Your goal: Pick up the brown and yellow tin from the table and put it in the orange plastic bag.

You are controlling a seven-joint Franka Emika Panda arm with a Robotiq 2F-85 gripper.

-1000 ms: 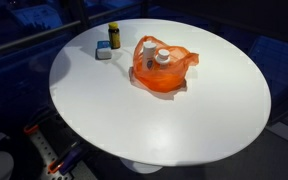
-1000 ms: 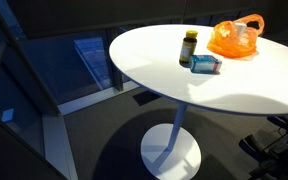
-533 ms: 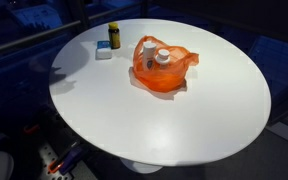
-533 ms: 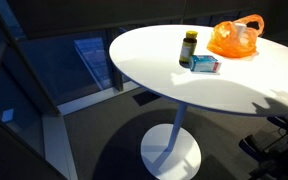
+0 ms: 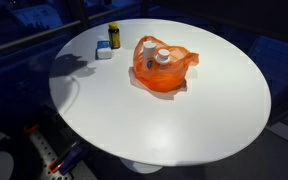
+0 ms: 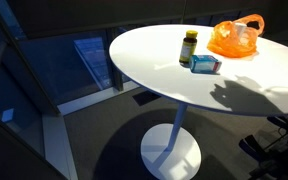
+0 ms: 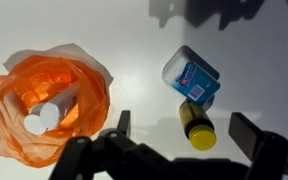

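Observation:
The brown tin with a yellow lid stands upright on the white round table in both exterior views (image 5: 113, 36) (image 6: 189, 47). In the wrist view the tin (image 7: 196, 126) shows from above, between my fingers and well below them. My gripper (image 7: 184, 132) is open and empty, seen only in the wrist view. The orange plastic bag (image 5: 162, 66) (image 6: 234, 38) (image 7: 49, 100) lies open on the table with two white bottles (image 7: 46, 114) inside. The arm itself is out of both exterior views; only its shadow falls on the table.
A small blue and white box (image 5: 103, 51) (image 6: 205, 64) (image 7: 192, 79) lies right next to the tin. The table (image 5: 184, 120) (image 6: 164, 85) stands on a single pedestal, with dark floor around it.
The arm's shadow has spread further across the table in both exterior views. The tin, box and bag have not moved.

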